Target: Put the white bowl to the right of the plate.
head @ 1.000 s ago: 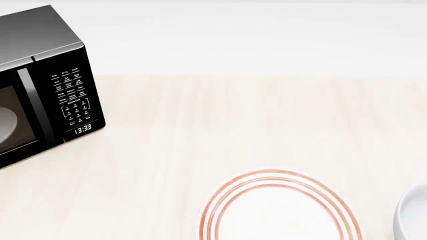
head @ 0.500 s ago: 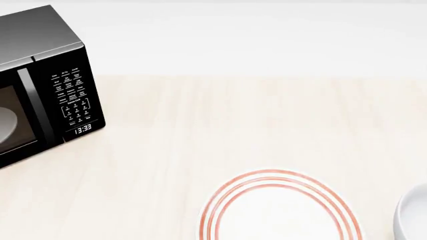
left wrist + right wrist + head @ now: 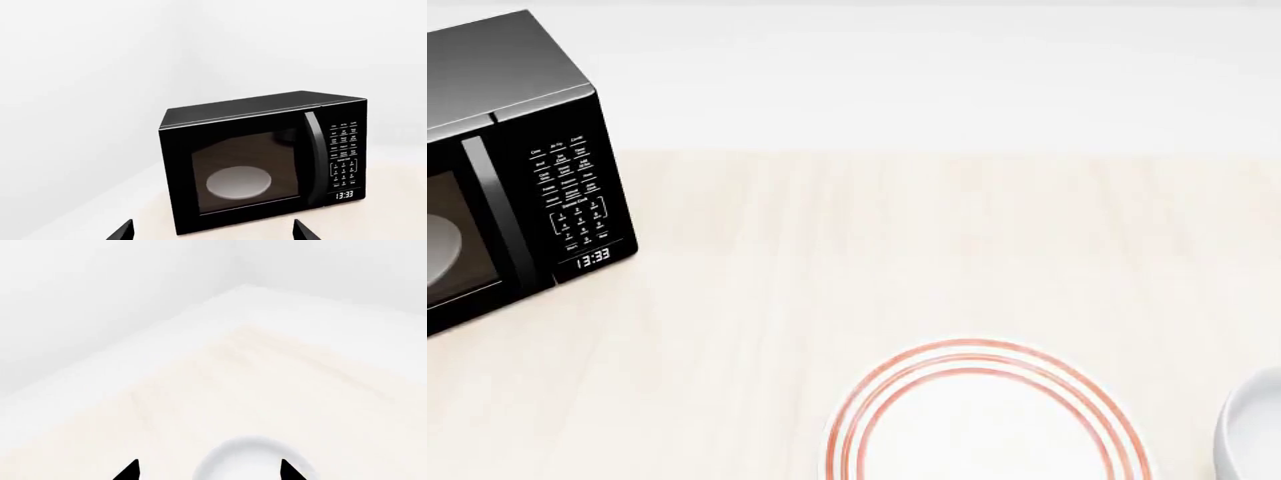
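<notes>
The plate (image 3: 988, 420), white with thin red-orange rings, lies on the pale wooden table at the near edge of the head view. The white bowl (image 3: 1252, 435) sits just right of it, cut off by the frame's right edge. In the right wrist view the bowl (image 3: 250, 462) lies partly between my right gripper's (image 3: 209, 472) black fingertips (image 3: 129, 472), which stand wide apart and hold nothing. My left gripper (image 3: 210, 232) is open too, its tips facing the microwave. Neither gripper shows in the head view.
A black microwave (image 3: 507, 170) stands at the table's far left with its door shut, a pale dish (image 3: 239, 181) inside and 13:33 on its display. The light wooden table (image 3: 934, 240) ends at a white wall behind.
</notes>
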### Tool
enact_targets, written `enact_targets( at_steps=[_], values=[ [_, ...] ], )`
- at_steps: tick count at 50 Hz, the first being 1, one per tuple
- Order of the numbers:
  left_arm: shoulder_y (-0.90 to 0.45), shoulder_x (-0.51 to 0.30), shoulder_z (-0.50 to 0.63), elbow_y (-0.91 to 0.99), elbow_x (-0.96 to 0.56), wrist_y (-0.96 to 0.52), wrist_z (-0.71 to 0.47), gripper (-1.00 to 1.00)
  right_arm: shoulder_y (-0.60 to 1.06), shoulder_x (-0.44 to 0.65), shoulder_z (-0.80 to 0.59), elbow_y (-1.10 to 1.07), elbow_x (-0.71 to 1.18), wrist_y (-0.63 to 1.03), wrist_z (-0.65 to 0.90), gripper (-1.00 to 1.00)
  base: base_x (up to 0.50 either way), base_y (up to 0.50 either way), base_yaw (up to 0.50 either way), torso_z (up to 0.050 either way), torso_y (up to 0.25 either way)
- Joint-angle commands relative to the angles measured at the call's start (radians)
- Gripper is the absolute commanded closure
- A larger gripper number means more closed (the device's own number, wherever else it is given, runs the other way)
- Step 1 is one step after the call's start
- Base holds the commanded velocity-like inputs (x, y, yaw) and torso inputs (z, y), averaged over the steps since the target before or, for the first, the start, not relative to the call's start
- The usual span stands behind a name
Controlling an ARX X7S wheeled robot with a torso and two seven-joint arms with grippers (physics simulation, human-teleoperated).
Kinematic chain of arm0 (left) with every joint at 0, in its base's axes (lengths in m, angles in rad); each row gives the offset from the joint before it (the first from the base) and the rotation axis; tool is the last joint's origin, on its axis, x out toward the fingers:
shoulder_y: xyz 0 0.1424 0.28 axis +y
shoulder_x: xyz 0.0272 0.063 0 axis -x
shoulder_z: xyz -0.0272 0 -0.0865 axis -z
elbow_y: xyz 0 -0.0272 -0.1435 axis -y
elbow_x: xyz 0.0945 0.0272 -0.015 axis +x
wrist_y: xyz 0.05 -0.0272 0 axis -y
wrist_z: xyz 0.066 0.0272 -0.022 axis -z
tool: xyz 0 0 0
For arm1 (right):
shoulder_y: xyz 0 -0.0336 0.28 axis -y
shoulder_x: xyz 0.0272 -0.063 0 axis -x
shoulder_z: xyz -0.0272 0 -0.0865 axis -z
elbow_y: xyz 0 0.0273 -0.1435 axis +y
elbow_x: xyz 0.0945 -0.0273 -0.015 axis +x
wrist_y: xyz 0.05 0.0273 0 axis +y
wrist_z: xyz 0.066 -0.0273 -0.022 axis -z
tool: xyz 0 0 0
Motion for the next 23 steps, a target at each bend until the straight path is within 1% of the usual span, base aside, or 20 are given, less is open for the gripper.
enact_targets(
  at_steps=[1, 4, 8, 12, 16, 23],
  values=[
    [0.012, -0.008, 0.047, 0.008, 0.025, 0.015, 0.005, -1.0, -0.043, -0.098, -0.031, -0.193, -0.244, -0.024, 0.097, -1.0, 0.0, 0.0, 0.0, 0.0, 0.0],
    [0.017, -0.009, 0.044, 0.013, 0.021, 0.018, 0.006, -1.0, -0.066, -0.165, -0.052, -0.196, -0.303, -0.016, 0.12, -1.0, 0.0, 0.0, 0.0, 0.0, 0.0],
    [0.025, -0.008, 0.055, 0.017, 0.028, 0.031, 0.007, -1.0, -0.111, -0.244, -0.084, -0.218, -0.428, -0.019, 0.193, -1.0, 0.0, 0.0, 0.0, 0.0, 0.0],
    [0.004, -0.017, 0.119, 0.037, 0.048, 0.003, 0.014, -1.0, -0.156, -0.308, -0.115, -0.235, -0.53, -0.013, 0.238, -1.0, 0.0, 0.0, 0.0, 0.0, 0.0],
    [0.014, -0.016, 0.186, 0.039, 0.07, 0.036, 0.031, -1.0, -0.195, -0.365, -0.147, -0.262, -0.615, 0.007, 0.268, -1.0, 0.0, 0.0, 0.0, 0.0, 0.0],
    [0.021, -0.006, 0.277, 0.018, 0.06, 0.11, 0.083, -1.0, -0.303, -0.464, -0.217, -0.261, -0.799, 0.03, 0.32, -1.0, 0.0, 0.0, 0.0, 0.0, 0.0]
  ],
)
